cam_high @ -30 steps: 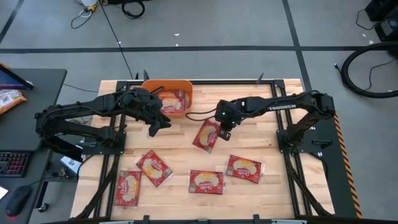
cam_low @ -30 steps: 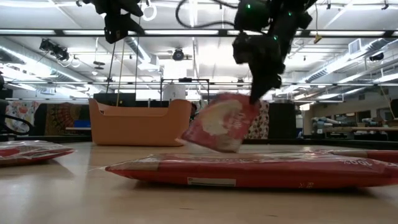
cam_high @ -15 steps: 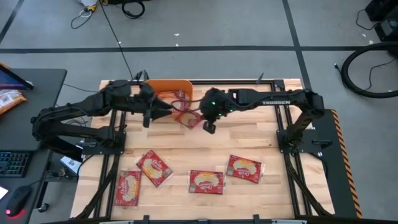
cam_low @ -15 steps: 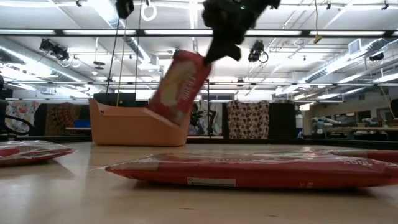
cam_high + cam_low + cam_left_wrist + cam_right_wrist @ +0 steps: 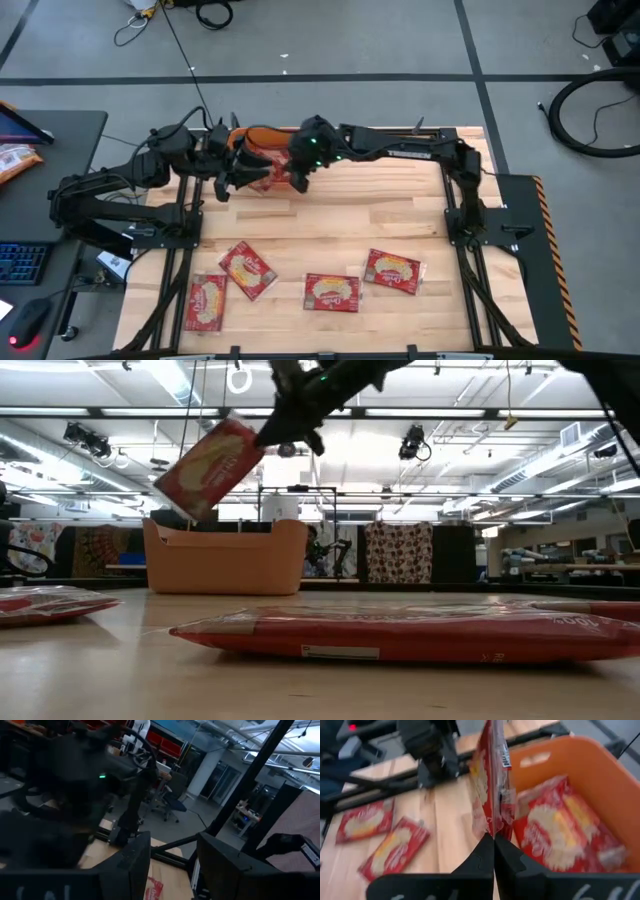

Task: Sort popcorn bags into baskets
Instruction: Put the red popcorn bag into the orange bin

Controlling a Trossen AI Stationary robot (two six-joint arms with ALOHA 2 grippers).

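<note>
Right now the wooden table [image 5: 400,220] takes up most of the floor space, with both dark arms reaching toward its far-left part. At that far edge sits the orange basket [image 5: 225,557], and the right wrist view shows red popcorn bags [image 5: 555,827] already lying flat inside it. The right arm stretches a long way across the table from its base, and the right gripper [image 5: 494,845] hangs above the basket with its two fingers pressed tight together on the edge of one popcorn bag [image 5: 208,468]. That held bag dangles in the air, tilted, clearly above the basket's rim as seen from table height, and it hangs edge-on in front of the right wrist camera, over the near wall of the basket. The left gripper [image 5: 228,180] waits just beside the basket on its left side, near the right gripper but not touching the bag; I cannot tell from the pictures whether its jaws stand apart or not. Nearer the front of the table four more bags lie flat on the wood, well apart from the basket: a pair at the left [image 5: 205,301] [image 5: 248,269], a third near the middle [image 5: 331,291], and a fourth to its right [image 5: 393,269]. One of these fills the foreground of the low view [image 5: 400,635].
</note>
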